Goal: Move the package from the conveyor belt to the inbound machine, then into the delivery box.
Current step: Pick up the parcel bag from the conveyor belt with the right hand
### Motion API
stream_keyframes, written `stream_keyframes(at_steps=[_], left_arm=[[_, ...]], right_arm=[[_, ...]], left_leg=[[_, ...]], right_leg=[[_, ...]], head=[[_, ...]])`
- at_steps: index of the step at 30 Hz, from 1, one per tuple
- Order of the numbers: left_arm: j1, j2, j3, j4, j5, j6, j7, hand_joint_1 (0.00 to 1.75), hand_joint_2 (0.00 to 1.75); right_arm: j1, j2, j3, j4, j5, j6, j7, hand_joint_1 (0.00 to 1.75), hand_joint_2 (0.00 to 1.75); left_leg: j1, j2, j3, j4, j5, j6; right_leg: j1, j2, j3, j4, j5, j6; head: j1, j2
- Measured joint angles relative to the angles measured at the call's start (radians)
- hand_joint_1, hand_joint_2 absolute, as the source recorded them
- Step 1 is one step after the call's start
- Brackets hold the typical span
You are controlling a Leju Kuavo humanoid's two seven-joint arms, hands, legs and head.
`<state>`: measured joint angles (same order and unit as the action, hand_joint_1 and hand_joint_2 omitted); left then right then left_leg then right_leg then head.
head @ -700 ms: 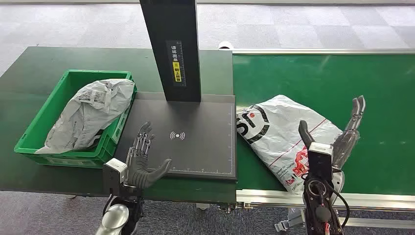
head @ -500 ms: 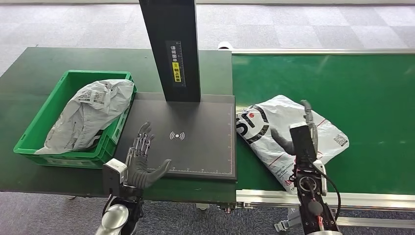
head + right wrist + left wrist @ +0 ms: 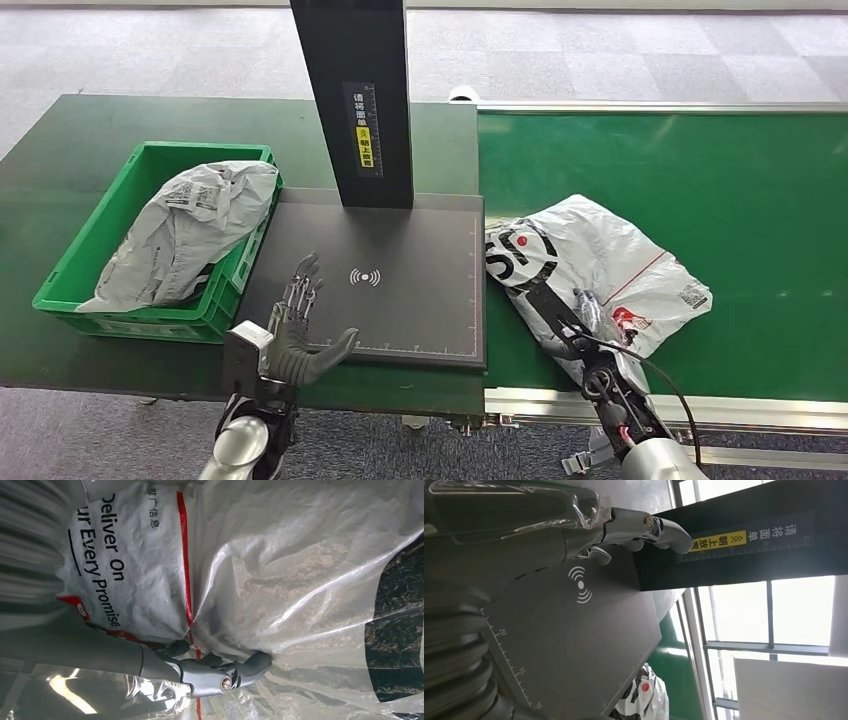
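On the green conveyor belt, right side of head view, lies the task's package.
Conveyor belt (image 3: 760,200): green surface, metal rail along near edge, right of the dark table.
Table (image 3: 60,150): dark green top, carries the machine and the box.
Inbound machine (image 3: 400,290): flat black scan plate with a white wireless mark and ruler ticks, black upright post at its far edge with a yellow label; nothing lies on the plate.
Delivery box (image 3: 90,250): green crate just left of the plate, a crumpled grey bag (image 3: 185,235) inside it.
Package (image 3: 600,270): white plastic mailer, black logo, red stripe, red print; lies on the belt just beside the plate's right edge, one corner near the rail.
Right hand (image 3: 585,320): down on the package's near part; wrist view shows fingers (image 3: 250,665) pressed into the plastic by the red stripe. Cannot tell whether it grips or just touches.
Left hand (image 3: 295,335): over the plate's near left corner, fingers spread, thumb out, holding nothing; wrist view shows fingertips (image 3: 664,527) clear of the plate.
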<state>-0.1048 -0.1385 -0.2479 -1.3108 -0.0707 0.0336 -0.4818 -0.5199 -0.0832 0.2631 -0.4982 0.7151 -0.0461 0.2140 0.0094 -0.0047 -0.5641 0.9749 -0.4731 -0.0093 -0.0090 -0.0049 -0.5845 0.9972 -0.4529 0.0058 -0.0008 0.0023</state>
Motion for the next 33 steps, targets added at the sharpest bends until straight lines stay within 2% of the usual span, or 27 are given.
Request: stream_keyframes(at_steps=[9,14,15,18,19,23,28,33], left_arm=[[0.0,0.0,0.0,0.004,0.0,0.0,0.0,0.0,1.75],[0.0,0.0,0.0,0.004,0.0,0.009,0.001,0.0,1.75],[0.001,0.0,0.0,0.003,0.0,0.012,0.002,0.0,1.75],[0.008,0.0,0.0,-0.007,0.0,0.02,0.013,0.0,1.75],[0.013,0.0,0.001,-0.016,0.0,0.024,0.017,0.0,1.75],[0.037,0.0,0.004,-0.048,-0.001,0.029,0.026,0.0,1.75],[0.055,0.002,0.016,-0.076,0.0,0.025,0.023,0.0,1.75],[0.057,0.005,0.022,-0.082,0.0,0.007,0.006,0.0,1.75]], right_arm=[[-0.015,0.0,0.013,0.03,0.002,0.002,0.0,0.0,1.75],[-0.016,0.0,0.015,0.034,0.019,0.036,-0.007,0.0,1.75],[-0.016,0.0,0.015,0.034,0.023,0.042,-0.012,0.37,1.75],[-0.014,0.002,0.015,0.034,0.049,0.031,-0.025,1.67,1.75],[-0.011,0.003,0.015,0.033,0.064,0.015,-0.026,1.75,1.75],[0.012,0.005,0.003,0.009,0.086,-0.051,-0.053,1.75,1.75],[0.085,0.005,-0.084,-0.126,-0.05,-0.064,-0.318,1.75,1.75],[0.168,0.007,-0.146,-0.317,-0.088,-0.091,-0.484,1.75,1.75]], left_leg=[[0.0,0.0,0.004,0.0,0.0,0.0],[0.0,0.0,0.005,0.0,0.0,0.0],[0.0,0.0,0.006,0.0,0.0,0.0],[0.0,0.0,0.006,0.0,0.0,0.0],[0.0,0.0,0.006,0.0,0.0,0.0],[0.0,0.0,0.006,0.0,0.0,0.0],[0.0,-0.001,0.004,0.0,0.0,0.0],[0.0,-0.001,0.003,0.0,0.0,0.0]], right_leg=[[0.0,0.0,0.005,0.0,0.0,0.0],[0.0,0.0,0.006,0.0,0.0,0.0],[0.0,0.0,0.006,0.0,0.0,0.0],[0.0,0.0,0.007,0.0,0.0,0.0],[0.0,0.0,0.007,0.0,0.0,0.0],[0.0,0.0,0.007,0.0,0.0,0.0],[0.0,0.0,0.005,0.0,0.0,0.0],[0.0,0.0,0.003,0.0,0.0,0.0]], head=[[0.0,0.0],[0.0,0.0],[0.0,0.0],[0.0,0.0],[0.0,0.0],[0.0,0.0],[0.0,0.0],[0.0,0.0]])
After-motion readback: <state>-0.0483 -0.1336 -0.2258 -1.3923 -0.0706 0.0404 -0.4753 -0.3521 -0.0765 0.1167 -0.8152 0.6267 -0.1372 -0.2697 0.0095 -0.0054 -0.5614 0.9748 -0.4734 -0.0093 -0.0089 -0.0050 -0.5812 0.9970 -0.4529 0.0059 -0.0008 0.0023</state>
